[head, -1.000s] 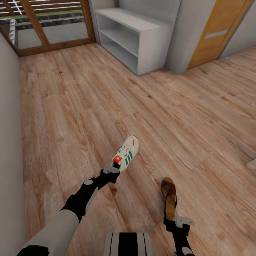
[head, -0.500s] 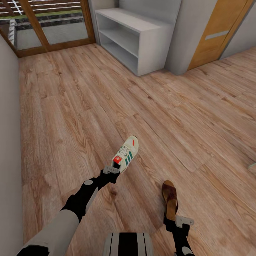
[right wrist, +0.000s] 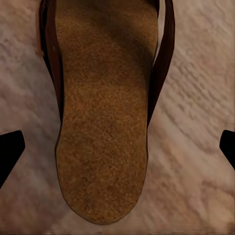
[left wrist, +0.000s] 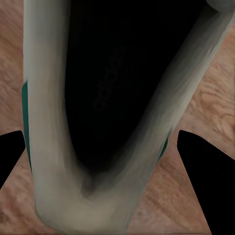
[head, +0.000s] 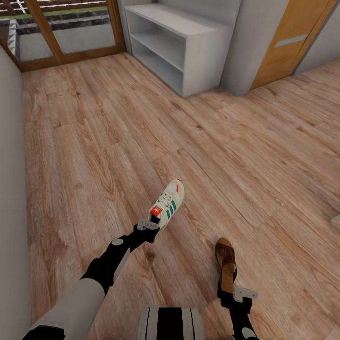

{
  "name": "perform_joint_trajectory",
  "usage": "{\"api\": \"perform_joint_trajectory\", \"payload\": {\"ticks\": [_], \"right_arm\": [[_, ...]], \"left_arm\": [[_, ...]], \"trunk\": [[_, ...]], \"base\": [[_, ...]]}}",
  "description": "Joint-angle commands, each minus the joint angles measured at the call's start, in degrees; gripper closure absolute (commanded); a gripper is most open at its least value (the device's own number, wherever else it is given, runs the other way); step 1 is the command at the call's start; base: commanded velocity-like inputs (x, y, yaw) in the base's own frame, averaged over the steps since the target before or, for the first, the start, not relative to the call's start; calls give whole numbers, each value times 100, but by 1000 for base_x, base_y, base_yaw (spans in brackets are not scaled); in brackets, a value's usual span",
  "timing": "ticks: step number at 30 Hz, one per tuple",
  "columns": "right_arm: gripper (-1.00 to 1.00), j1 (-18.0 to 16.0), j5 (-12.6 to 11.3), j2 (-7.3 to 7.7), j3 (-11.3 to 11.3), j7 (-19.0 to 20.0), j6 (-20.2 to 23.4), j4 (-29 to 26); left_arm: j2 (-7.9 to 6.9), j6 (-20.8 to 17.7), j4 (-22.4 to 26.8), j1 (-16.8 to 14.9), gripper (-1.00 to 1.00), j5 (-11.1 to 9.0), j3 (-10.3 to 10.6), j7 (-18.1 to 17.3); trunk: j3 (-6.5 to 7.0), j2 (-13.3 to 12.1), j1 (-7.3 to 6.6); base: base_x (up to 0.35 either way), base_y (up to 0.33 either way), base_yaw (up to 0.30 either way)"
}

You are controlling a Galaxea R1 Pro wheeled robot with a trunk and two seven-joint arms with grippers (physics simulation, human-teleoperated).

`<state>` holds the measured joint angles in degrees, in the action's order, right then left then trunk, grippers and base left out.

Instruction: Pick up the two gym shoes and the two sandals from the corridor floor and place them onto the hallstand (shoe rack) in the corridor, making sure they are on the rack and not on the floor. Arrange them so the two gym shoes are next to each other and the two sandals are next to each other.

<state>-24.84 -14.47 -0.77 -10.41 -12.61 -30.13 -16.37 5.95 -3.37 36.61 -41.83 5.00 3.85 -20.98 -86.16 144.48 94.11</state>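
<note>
Gym shoe (head: pixel 168 204) held at heel by left gripper (head: pixel 150 225), clamped, mid-floor; sandal (head: pixel 225 264) at its 4 o'clock, heel inside open right gripper (head: pixel 234 296). Hallstand (head: pixel 182 45) at 12 o'clock, far.

Both arms are stretched forward and down in the head view. The left arm goes from a pale grey upper sleeve into black forearm segments, angling up toward the middle, and its left gripper (head: pixel 152 222) is clamped on the heel end of a gym shoe (head: pixel 168 203). In the left wrist view the dark fingers (left wrist: pixel 205 188) sit on either side of the shoe's heel. The right arm comes up from the bottom edge, black with a grey bracket at the wrist, and the right gripper (head: pixel 228 289) is open around the heel of a sandal (head: pixel 225 262). In the right wrist view its fingertips (right wrist: pixel 10 152) show at both edges, flanking the footbed.
</note>
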Motion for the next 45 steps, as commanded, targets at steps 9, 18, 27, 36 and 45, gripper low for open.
{"api": "perform_joint_trajectory", "payload": {"ticks": [9, 18, 27, 36, 45], "right_arm": [[-100, -3, -47, -1, -41, -31, -19, 2], [-100, -3, -47, -1, -42, -31, -19, 2], [-100, -3, -47, 1, -41, -31, -19, -2], [-100, -3, -47, 0, -42, -31, -19, -14], [-100, -3, -47, -2, -48, -31, -19, -15]], "left_arm": [[2, -25, 29, 0, 100, 45, -16, -36], [2, -24, 30, -1, 100, 45, -16, -37], [2, -25, 33, 0, 100, 44, -10, -37], [6, -32, 62, -8, 100, 41, -6, -37], [86, -114, 535, -9, 100, 28, 64, -37]], "trunk": [[-119, 4, 4], [-226, 10, 14], [-311, 11, 17], [-527, 22, 37], [-649, 26, 45]], "base": [[0, 0, 0], [0, 0, 0], [0, 0, 0], [0, 0, 8], [0, 0, 62]]}}
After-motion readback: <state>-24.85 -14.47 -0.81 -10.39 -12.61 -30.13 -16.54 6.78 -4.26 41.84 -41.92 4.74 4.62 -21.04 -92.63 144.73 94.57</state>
